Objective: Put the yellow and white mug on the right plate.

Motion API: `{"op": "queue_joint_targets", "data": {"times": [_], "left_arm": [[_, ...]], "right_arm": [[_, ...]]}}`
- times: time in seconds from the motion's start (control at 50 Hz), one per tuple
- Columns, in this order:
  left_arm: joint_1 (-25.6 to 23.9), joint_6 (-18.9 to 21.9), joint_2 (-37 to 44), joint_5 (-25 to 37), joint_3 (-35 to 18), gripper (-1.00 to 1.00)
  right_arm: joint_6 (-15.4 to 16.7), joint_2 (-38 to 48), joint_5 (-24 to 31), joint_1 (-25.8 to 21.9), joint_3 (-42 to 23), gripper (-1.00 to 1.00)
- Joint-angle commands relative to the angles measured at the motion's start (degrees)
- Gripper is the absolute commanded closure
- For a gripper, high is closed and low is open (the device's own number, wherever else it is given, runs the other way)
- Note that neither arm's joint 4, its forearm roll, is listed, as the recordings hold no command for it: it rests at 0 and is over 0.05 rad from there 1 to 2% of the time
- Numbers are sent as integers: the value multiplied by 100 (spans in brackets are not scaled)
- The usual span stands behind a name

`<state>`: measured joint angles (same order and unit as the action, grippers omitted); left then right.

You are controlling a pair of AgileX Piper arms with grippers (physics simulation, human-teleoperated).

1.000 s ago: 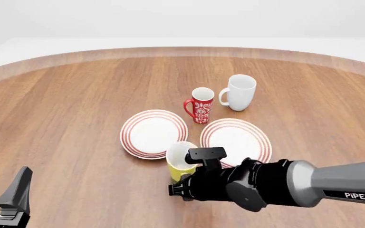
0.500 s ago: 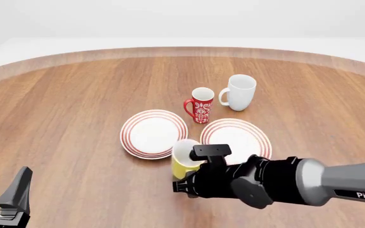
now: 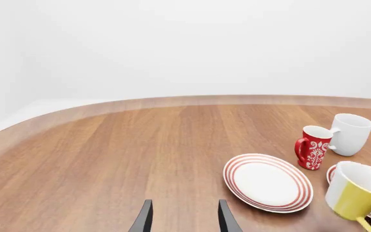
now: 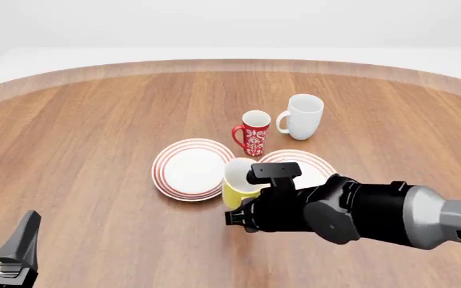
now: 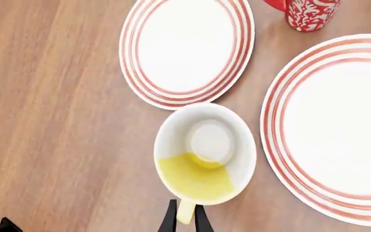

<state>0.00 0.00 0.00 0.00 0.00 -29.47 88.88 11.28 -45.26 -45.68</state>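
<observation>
A round wooden table point(image 4: 94, 132) (visible grain) against a plain white, evenly lit backdrop.

Right claw point(image 5: 185, 216): fingers pinched on a mug handle, arm reaching in low.
Left claw point(image 3: 184, 217): fingers apart, holding nothing.

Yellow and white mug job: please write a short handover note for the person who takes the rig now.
Right gripper: shut on the handle of the yellow and white mug, which is tilted and looks lifted off the table.
Left gripper: open, holding nothing, parked at the near left, away from the work.
Mug position: between the two plates, in front of the red patterned mug; not yet over the right plate.
Done: mug grasped and apparently raised.
Left: carry it to the right over the right plate, set it down upright, open the gripper, withdraw.
</observation>
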Motion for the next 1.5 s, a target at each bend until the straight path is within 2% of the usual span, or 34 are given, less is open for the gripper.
{"op": "queue_joint_targets", "data": {"times": [0.02,0.14,0.36,0.64,0.68,1.14,1.5], "left_arm": [[0,0,0,0,0,-100],[0,0,0,0,0,-100],[0,0,0,0,0,-100],[0,0,0,0,0,-100],[0,0,0,0,0,-100],[0,0,0,0,0,-100],[0,0,0,0,0,-100]], "right_arm": [[286,-216,402,145,-332,100],[480,-219,540,252,-511,100],[964,-317,692,737,-492,100],[1164,-514,691,1087,-291,100],[1295,-520,737,1166,-294,100],[1319,-601,722,1148,-260,100],[1591,-549,499,1626,-14,100]]}}
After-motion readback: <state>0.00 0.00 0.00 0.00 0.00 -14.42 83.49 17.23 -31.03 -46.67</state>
